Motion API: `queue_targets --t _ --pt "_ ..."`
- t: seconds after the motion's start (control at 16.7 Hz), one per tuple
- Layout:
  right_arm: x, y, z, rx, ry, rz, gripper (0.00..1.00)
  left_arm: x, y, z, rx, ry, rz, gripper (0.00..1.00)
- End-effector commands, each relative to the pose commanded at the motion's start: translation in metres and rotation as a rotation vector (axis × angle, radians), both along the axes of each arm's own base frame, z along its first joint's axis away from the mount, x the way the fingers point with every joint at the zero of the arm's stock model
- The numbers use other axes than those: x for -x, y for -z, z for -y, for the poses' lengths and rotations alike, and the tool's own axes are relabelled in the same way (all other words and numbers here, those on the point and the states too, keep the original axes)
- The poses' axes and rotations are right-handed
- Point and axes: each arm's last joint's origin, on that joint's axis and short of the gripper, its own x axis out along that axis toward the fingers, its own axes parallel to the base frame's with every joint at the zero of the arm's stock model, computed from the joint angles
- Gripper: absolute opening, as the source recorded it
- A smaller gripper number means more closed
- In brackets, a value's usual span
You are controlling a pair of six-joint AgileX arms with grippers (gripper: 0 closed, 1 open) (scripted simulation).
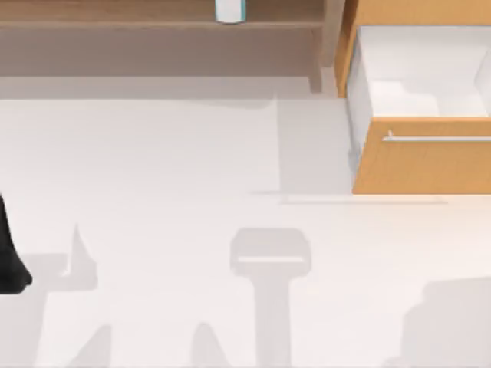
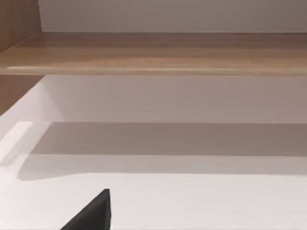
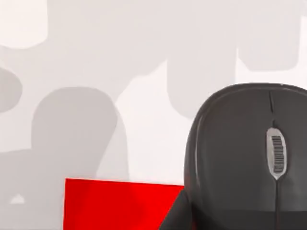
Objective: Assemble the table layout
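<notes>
Right wrist view: black mouse (image 3: pixel 240 158) over a red mat (image 3: pixel 120 203) on the table (image 3: pixel 144 120). Top view: open drawer (image 1: pixel 414 84), upper right; left arm (image 1: pixel 9 253) at left edge. Finger state cannot be told.

the table (image 1: pixel 153 169) is a broad, flat, plain white matte surface with no markings. it lies level and spans the top view from left edge to right edge. soft grey shadows fall across its near half. the left wrist view shows the same white top (image 2: pixel 201 201); the right wrist view shows it shadow-patched (image 3: pixel 144 120).
</notes>
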Motion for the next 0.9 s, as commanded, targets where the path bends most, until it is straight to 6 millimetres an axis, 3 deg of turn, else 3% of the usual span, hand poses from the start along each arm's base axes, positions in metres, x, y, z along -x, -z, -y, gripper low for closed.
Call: queue_targets --t 0.24,0.42,0.9 --pt "0.042 0.035 -0.002 -0.032 0.039 -0.084 0.00 0.000 0.000 0.000 0.000 0.000 0.000 1.00" --pt "0.063 0.054 -0.006 -0.052 0.056 -0.130 0.00 0.000 0.000 0.000 0.000 0.000 0.000 1.00" --pt "0.070 0.061 -0.008 -0.063 0.061 -0.151 0.00 0.000 0.000 0.000 0.000 0.000 0.000 1.00"
